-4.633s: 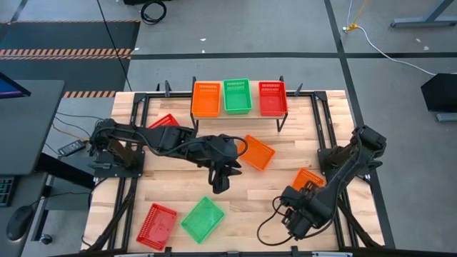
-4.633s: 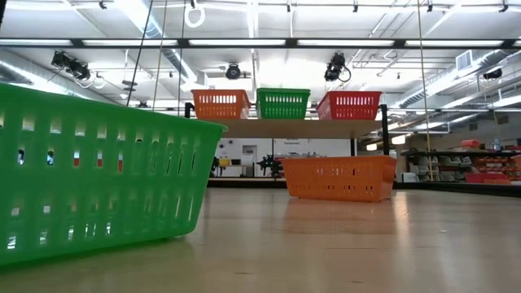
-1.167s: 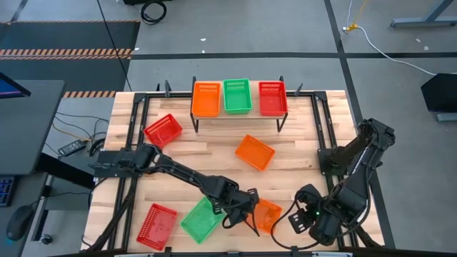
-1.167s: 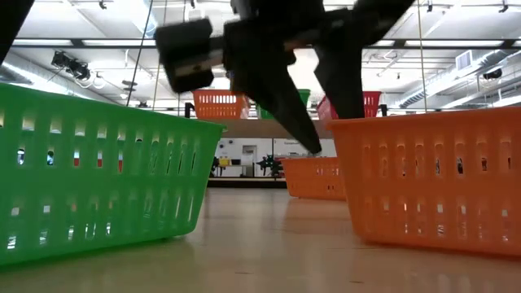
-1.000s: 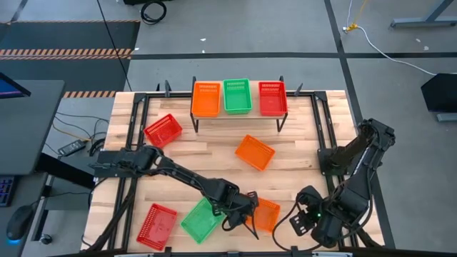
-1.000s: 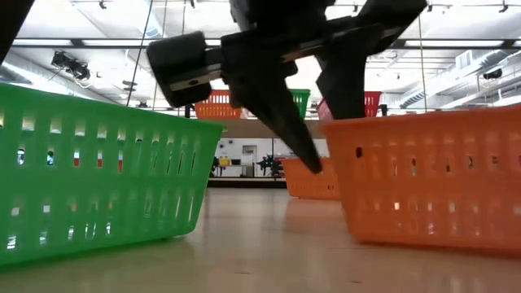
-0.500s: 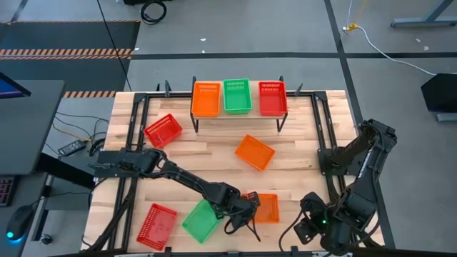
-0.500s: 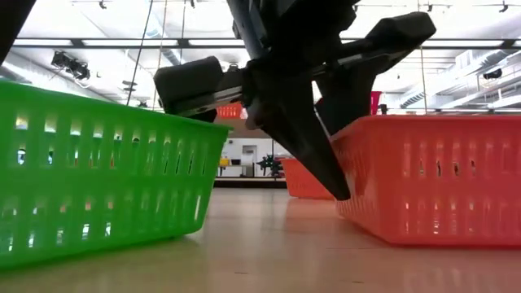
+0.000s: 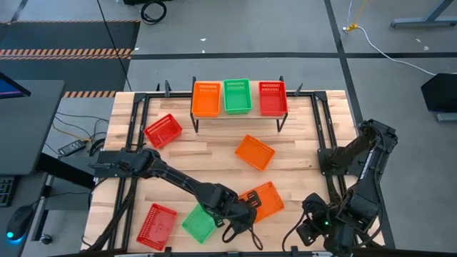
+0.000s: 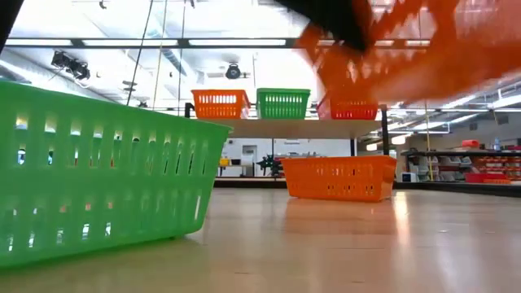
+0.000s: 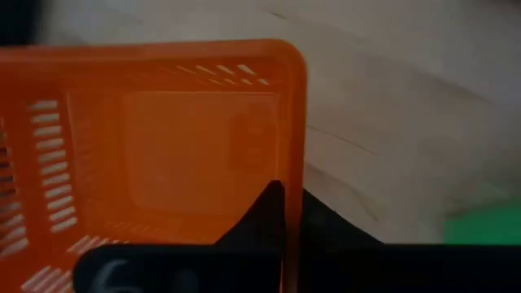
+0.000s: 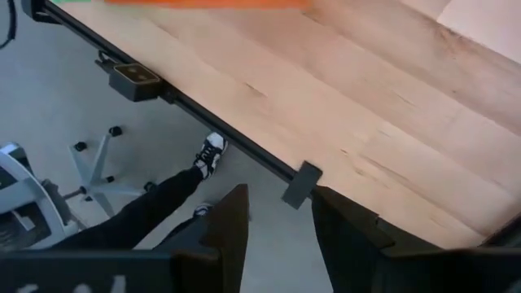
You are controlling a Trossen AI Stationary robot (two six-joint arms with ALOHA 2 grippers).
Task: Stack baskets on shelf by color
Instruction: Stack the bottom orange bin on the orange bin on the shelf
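One orange basket [image 9: 261, 201] now hangs clear of the table, lifted since half a second ago. The left gripper [image 9: 240, 212] has pinched its near wall, the basket reaching away beyond the fingers. The orange stack on the shelf [image 9: 239, 109] likely follows. The right gripper [image 12: 277, 216], half spread, waits off the table's edge.

I see 3 baskets [image 9: 238, 97] side by side on the shelf [image 9: 239, 113] at the table's [image 9: 207, 153] far edge. 1 basket [image 9: 255, 152] lies before the shelf, another [image 9: 163, 130] to its left. Near the front edge lie 2 baskets [image 9: 158, 226], with a 3rd [image 9: 263, 201] lifted beside them.
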